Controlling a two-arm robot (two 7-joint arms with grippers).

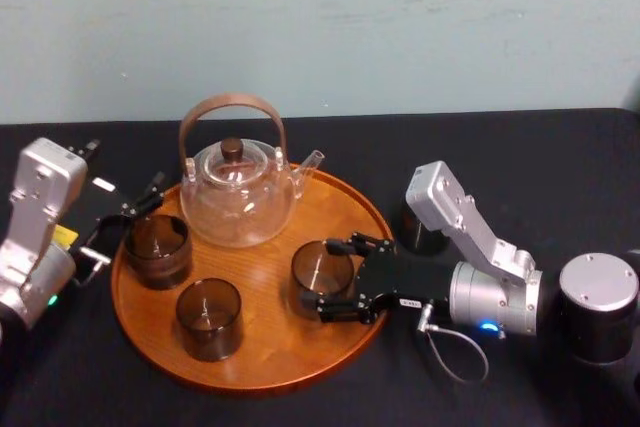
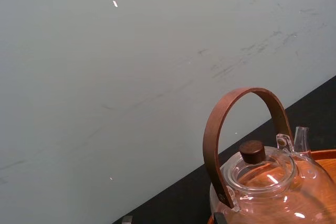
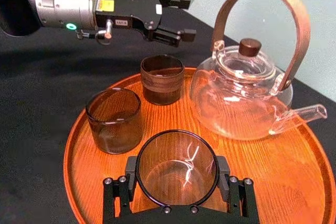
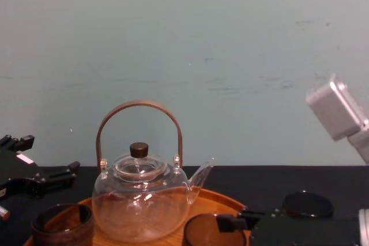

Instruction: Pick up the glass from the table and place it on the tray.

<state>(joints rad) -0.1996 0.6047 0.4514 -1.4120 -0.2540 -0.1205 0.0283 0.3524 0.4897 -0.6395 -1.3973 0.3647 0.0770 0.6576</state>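
Jaws of the right gripper (image 1: pixel 326 279) stand open around the glass (image 1: pixel 318 272), one finger on each side of its wall, as the right wrist view shows most plainly. The glass is upright, mouth up, inside the rim of the tray (image 1: pixel 270 352), on the tray's right half and forward of the teapot (image 1: pixel 238 197). Whether its base rests on the wood or hangs just above it cannot be told.

Governing relation: the glass sits between the jaws, its long axis vertical, and the right arm reaches in level from the robot's right across the rim. Judged from this, the carry is finished and release is the step in hand. The jaws need to draw back to the right along the line of entry.

Hazards, as judged:
- The front glass (image 1: pixel 210 319) stands near, on the left, so the jaws have limited room to spread.
- A finger dragging on withdrawal could tip the glass.

Left gripper (image 1: pixel 125 222), jaws apart, lies over the surface (image 1: pixel 500 157) at the tray's left rim, just beside the left glass (image 1: pixel 158 249) and well apart from the work.
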